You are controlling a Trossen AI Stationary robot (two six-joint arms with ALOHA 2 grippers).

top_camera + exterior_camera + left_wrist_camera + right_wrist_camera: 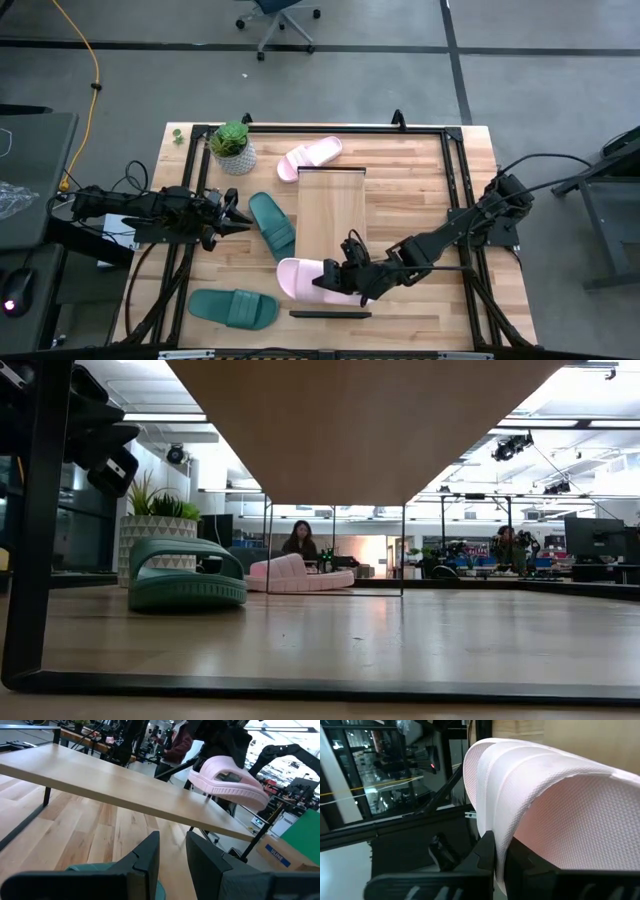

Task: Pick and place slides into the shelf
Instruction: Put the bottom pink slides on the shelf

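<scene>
My right pincer [345, 277] clamps the pink slide [300, 277] by its strap at the shelf [332, 215] near end — I should keep it level, set it flat on the board

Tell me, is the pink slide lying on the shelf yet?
Not yet. The right gripper holds the pink slide up, tilted, at the shelf's near end.

An open-plan robotics lab: grey floor, office chair [278, 12], other robot rigs [510, 545] behind.
</scene>
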